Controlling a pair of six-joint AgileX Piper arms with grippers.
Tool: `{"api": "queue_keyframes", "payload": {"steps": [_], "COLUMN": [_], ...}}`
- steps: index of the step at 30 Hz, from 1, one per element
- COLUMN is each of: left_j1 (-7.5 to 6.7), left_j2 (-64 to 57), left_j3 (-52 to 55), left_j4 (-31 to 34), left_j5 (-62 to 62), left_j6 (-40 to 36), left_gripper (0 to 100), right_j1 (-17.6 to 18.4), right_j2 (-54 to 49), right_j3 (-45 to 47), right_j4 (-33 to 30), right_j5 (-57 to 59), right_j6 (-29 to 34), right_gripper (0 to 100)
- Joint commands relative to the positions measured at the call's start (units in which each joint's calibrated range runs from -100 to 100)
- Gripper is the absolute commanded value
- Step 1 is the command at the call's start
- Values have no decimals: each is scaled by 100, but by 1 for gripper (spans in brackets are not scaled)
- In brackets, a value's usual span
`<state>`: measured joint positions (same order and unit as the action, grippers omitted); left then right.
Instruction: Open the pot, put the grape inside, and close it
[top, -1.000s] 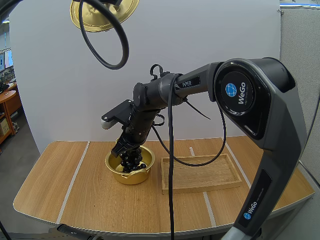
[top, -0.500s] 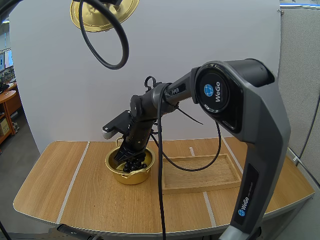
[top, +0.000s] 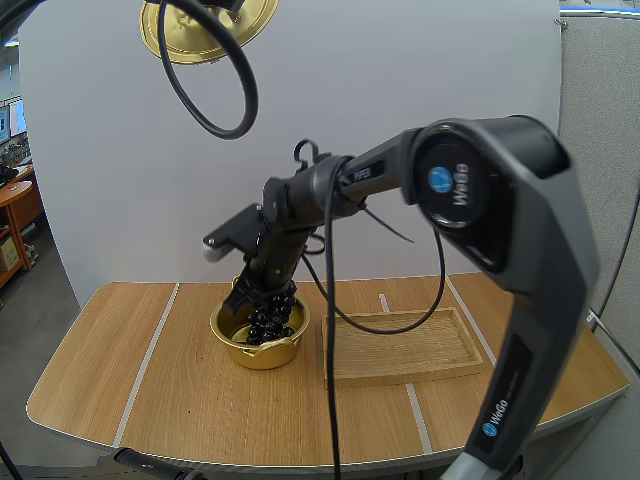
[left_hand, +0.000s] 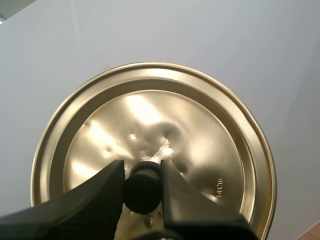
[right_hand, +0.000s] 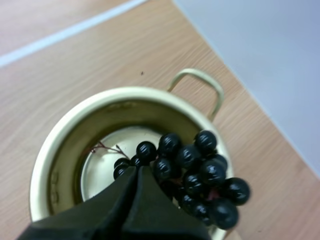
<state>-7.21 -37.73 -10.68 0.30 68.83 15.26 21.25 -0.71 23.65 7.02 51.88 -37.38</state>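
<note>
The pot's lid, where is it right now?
In the high view the lid hangs high at the left, far above the pot on the table; my left gripper pinches its black knob.

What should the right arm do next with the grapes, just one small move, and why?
Probably raise the right gripper: it looks shut on the bunch of grapes, which hangs low in the pot. The left gripper holds the lid ready for closing.

A tray (top: 420, 350) lies flat on the table (top: 180, 385), just to the right of the right gripper (top: 258, 303) and below it. Pale stripes cross the tabletop.
</note>
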Motion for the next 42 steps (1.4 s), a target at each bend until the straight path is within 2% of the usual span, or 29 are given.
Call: {"api": "queue_keyframes", "payload": {"steps": [1, 10, 19, 24, 37, 42], "left_j1": [-21, -21, -21, -21, -21, -21], "left_j2": [-2, -2, -2, -2, -2, -2], "left_j3": [-29, -29, -29, -29, -29, -29], "left_j4": [79, 79, 79, 79, 79, 79], "left_j5": [-186, -186, -186, -186, -186, -186], "left_j6": [-24, -24, -24, -24, -24, -24], "left_gripper": [0, 0, 0, 0, 0, 0], "right_j1": [-93, -747, -773, -773, -765, -765], "right_j2": [-600, -623, -220, 184, 584, 579], "right_j3": [0, 0, -30, -430, -631, -631], "right_j4": [-98, -123, -132, -86, 702, 1467], "right_j5": [-232, -570, -1165, -869, 358, 1019], "right_j6": [87, 37, -61, -61, -320, -793], "right_gripper": [0, 0, 0, 0, 0, 0]}}
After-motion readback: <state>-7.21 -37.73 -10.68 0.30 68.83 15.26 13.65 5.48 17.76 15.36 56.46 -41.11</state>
